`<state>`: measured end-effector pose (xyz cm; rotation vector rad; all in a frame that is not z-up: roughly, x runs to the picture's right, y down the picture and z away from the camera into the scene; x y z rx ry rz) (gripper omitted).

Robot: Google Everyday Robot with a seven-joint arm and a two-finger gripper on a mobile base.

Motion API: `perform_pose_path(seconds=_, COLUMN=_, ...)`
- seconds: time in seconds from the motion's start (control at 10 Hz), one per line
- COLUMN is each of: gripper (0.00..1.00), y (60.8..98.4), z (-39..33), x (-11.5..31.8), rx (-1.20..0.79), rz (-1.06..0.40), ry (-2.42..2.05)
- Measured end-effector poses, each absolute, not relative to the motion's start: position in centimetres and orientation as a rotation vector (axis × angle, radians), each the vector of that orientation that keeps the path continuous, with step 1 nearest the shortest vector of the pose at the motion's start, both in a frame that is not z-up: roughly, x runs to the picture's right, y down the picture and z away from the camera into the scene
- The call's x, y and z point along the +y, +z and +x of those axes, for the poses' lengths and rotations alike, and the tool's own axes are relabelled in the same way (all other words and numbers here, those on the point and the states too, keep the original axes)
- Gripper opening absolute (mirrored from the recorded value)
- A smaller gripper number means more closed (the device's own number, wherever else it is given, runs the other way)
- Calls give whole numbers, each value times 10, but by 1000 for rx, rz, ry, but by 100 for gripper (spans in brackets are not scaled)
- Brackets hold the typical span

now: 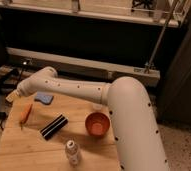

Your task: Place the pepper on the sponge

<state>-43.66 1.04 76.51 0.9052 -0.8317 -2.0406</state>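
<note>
Beside hand (pixel 11 95), pepper (pixel 25 113) aligned near-to-far.

end effector (pixel 11 95) left of sponge (pixel 44 98) | pepper (pixel 25 113) before both (on table (pixel 19 146)) | bowl (pixel 97 123) right

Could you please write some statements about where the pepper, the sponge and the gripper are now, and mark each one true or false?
1. The slender orange pepper lies on the wooden table. True.
2. The pepper rests on the flat light-blue sponge. False: they lie apart, the sponge farther back and to the right in the camera view.
3. The two-finger gripper is over the table's left edge, left of the sponge. True.
4. The gripper holds the black-and-white striped bar. False: the bar lies on the table; the gripper holds nothing.
5. The small pale bottle stands inside the round orange bowl. False: it stands on the table, in front of the bowl.
</note>
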Motion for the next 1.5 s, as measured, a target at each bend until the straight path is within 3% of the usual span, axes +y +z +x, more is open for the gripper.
perform_pose_path(seconds=0.5, gripper=67, y=767, z=-469, x=12, rx=-966, rz=685, ry=-1847)
perform_pose_path(seconds=0.8, gripper=67, y=790, z=-435, x=39, rx=-926, rz=344, ry=-1961)
perform_pose_path(seconds=1.0, gripper=67, y=785, z=-423, x=60, rx=-920, rz=155, ry=-2055)
perform_pose_path(seconds=1.5, gripper=67, y=772, z=-493, x=95, rx=-1049, rz=63, ry=-2011)
